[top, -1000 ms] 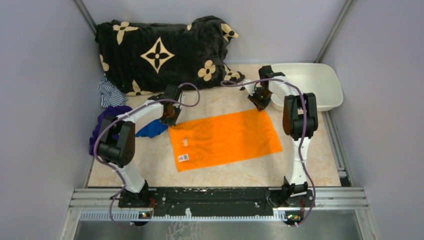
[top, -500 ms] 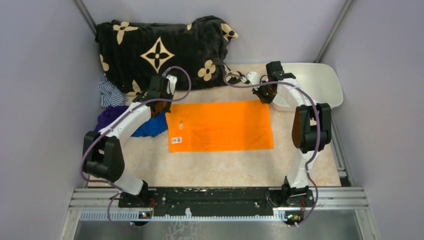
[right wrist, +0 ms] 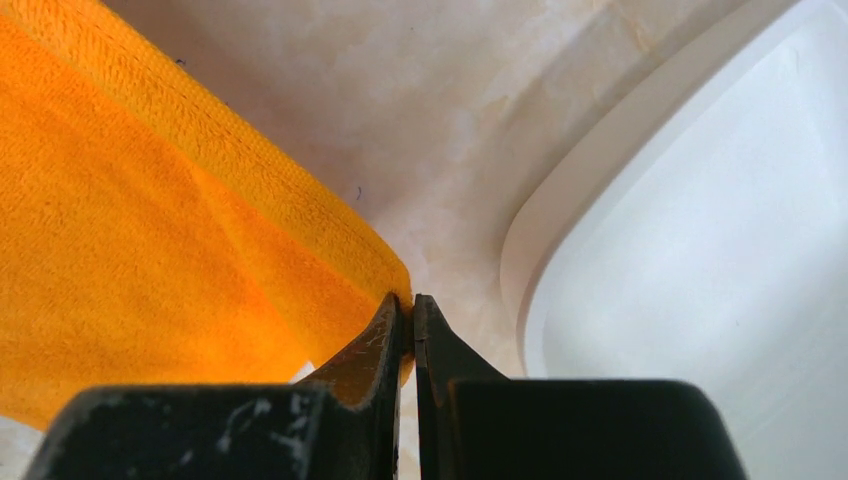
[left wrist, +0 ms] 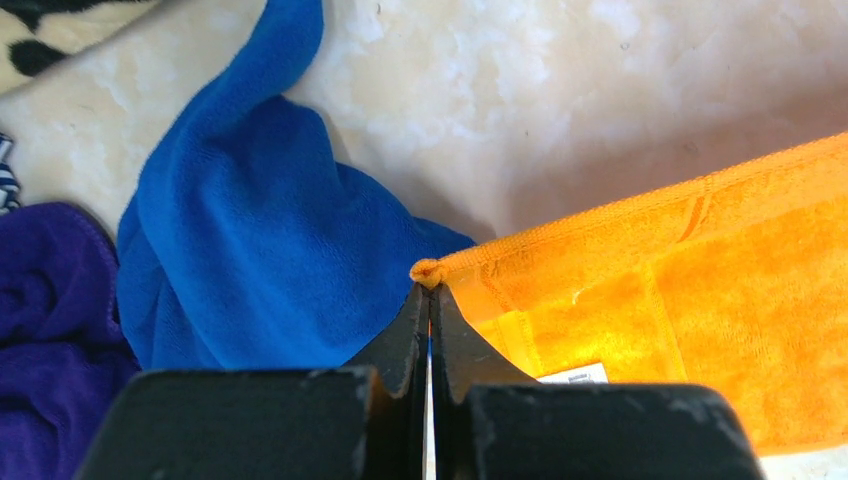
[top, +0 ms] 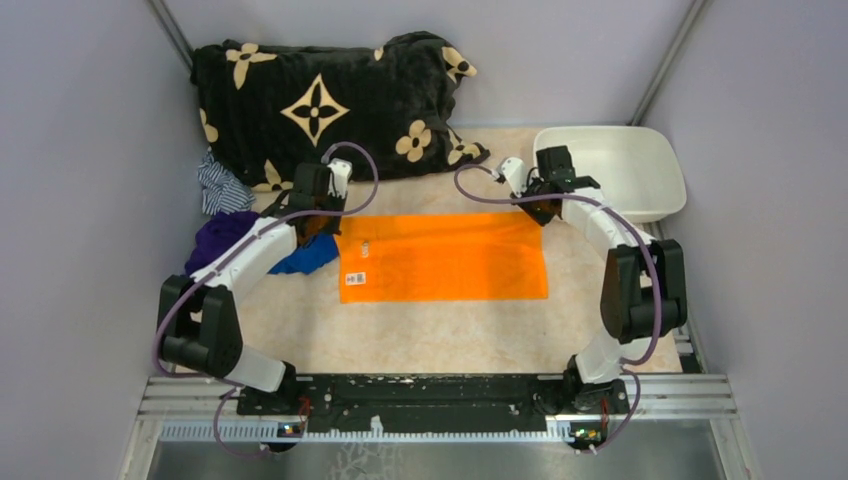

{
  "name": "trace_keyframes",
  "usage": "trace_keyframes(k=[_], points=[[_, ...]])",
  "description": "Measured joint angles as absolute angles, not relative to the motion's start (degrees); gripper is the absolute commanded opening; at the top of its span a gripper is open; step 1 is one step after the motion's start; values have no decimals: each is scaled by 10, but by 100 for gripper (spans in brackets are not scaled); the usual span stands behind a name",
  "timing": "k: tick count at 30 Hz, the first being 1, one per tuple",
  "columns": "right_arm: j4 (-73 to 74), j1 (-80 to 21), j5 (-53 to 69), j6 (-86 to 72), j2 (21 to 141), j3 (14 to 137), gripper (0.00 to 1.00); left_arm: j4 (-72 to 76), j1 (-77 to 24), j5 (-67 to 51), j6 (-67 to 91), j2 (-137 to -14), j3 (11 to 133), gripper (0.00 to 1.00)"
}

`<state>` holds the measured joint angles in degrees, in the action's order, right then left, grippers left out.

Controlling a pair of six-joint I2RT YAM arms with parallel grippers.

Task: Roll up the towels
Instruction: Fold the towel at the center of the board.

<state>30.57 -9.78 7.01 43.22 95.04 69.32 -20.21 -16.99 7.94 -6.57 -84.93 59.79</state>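
The orange towel [top: 440,256] is spread mid-table with its far edge held up, its white label near the left edge. My left gripper [top: 320,214] is shut on its far left corner, and the wrist view shows the orange towel [left wrist: 690,290] pinched at the left gripper [left wrist: 430,288] tips. My right gripper [top: 547,208] is shut on the far right corner; the orange towel [right wrist: 140,240] hem sits between the right gripper [right wrist: 407,302] tips. The blue towel [top: 306,256] lies crumpled just left of the orange one, and the blue towel [left wrist: 250,260] partly tucks under that corner.
A black blanket [top: 320,95] with tan flowers fills the far left. A purple cloth [top: 215,240] and a striped cloth [top: 220,186] lie at the left wall. A white tub [top: 625,150] stands far right, its rim [right wrist: 560,210] close beside my right fingers.
The right gripper has shut on the towel's far right corner. Both arms rose and the orange towel swung from tilted to square and taut along its far edge.
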Motion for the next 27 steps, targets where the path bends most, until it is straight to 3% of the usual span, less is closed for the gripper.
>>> trace_keyframes(k=[12,27], points=[[246,-173,-70,310,815,526,0,-209,-169,59,-17,-777,532,0],[204,-173,-148,228,747,473,0,-231,-170,25,82,-749,469,0]])
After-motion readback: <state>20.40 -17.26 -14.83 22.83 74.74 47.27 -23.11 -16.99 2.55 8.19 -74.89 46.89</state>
